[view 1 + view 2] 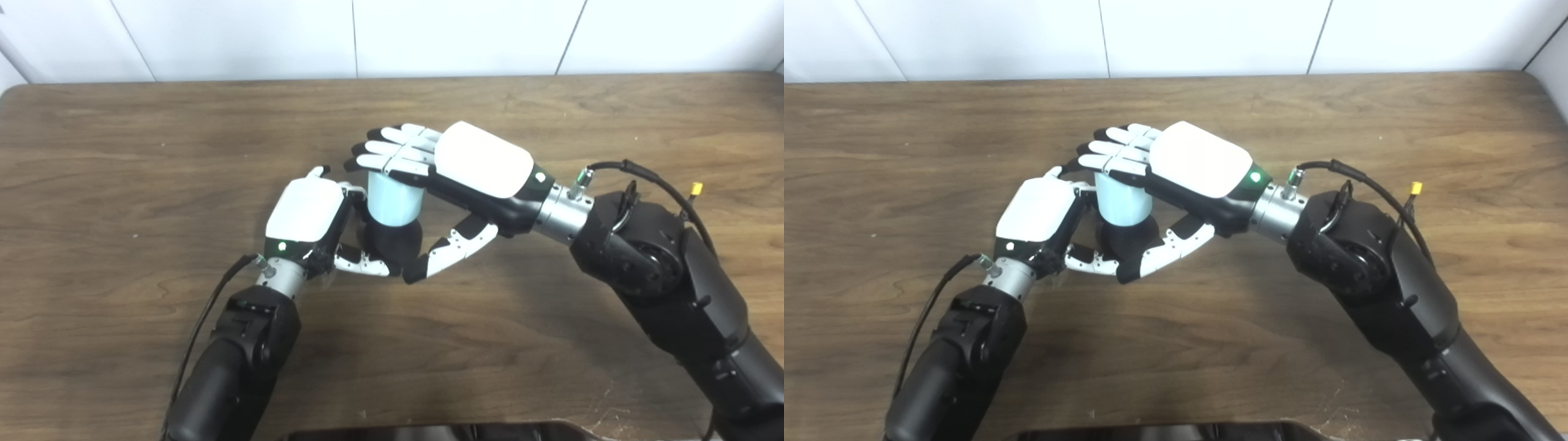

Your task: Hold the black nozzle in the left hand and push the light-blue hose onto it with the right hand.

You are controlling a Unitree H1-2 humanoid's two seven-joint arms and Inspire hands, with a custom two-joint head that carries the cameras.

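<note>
I have the black nozzle point(392, 245) clasped in my left hand point(306, 211) above the bench point(122, 153), my right hand point(478, 162) fingers wrapped around the light-blue hose point(395, 199) atop it, apparently mid-push; next, press straight down.

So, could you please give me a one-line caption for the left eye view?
Left hand holds the black nozzle while the right hand presses the light-blue hose onto it.

My left hand point(306, 211) and right hand point(471, 168) wear glossy white back plates over black frames, with white, black-tipped fingers point(392, 149). A green light glows near each silver wrist collar. My forearms are black, with black cables looping alongside.
</note>
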